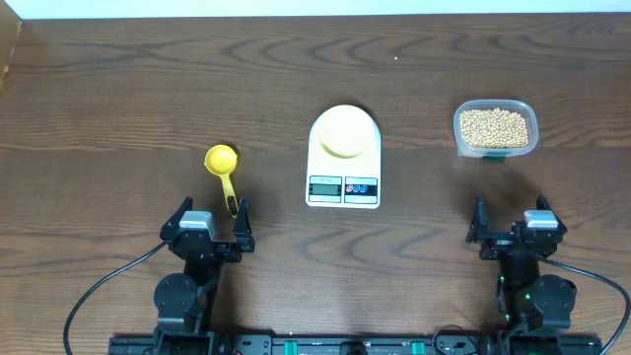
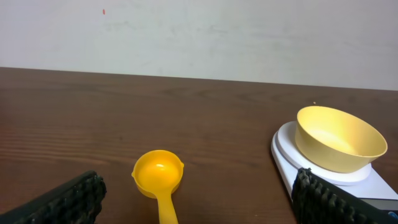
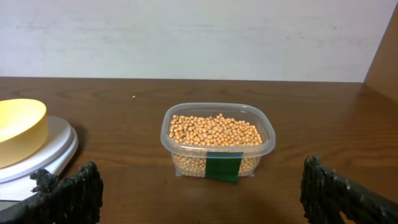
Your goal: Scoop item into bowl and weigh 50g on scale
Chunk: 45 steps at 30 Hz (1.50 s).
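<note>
The pale yellow bowl (image 1: 343, 131) (image 2: 339, 139) (image 3: 20, 130) stands empty on the white scale (image 1: 343, 181) (image 2: 283, 148) (image 3: 53, 149) at the table's middle. Beige beans (image 1: 495, 125) (image 3: 214, 130) fill a clear plastic tub (image 1: 532, 138) (image 3: 264, 134) at the right. A bright yellow scoop (image 1: 223, 169) (image 2: 159, 177) lies left of the scale, its handle toward me. My left gripper (image 1: 214, 225) (image 2: 199, 202) stands open just short of the scoop's handle end. My right gripper (image 1: 512, 225) (image 3: 202, 193) is open too, apart from the tub, nothing between its fingers.
The table's back edge meets a pale wall. A green label (image 3: 223, 166) is stuck on the tub's near side. Dark wood table (image 1: 118, 89) stretches around the objects.
</note>
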{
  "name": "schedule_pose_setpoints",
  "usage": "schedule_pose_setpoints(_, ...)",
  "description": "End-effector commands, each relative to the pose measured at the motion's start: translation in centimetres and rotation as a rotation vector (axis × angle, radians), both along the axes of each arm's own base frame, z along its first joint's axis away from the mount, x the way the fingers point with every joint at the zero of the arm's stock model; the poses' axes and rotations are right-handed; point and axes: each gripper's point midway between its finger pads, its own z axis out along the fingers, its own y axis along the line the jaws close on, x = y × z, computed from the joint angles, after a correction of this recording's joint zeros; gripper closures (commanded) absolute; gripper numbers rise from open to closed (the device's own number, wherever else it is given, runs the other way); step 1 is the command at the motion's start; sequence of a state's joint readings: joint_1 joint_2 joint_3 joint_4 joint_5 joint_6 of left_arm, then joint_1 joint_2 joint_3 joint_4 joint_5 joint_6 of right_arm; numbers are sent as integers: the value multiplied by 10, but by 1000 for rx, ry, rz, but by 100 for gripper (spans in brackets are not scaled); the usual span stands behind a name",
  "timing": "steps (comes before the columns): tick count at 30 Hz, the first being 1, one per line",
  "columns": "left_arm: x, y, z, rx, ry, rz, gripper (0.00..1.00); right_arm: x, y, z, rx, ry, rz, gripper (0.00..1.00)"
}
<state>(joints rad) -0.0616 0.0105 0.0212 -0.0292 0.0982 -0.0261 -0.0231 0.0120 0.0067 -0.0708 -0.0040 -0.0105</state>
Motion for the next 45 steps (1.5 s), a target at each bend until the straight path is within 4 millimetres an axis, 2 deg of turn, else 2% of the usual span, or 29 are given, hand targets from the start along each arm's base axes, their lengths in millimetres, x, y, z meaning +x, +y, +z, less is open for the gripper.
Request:
schedule_pose_setpoints(1,-1,0,-15,4,44,-1,2,0,-2,0,13,-1,-7,1)
schedule_pose_setpoints(45,0,0,-11,3,29,-1,2,0,-2,0,13,-1,-7,1)
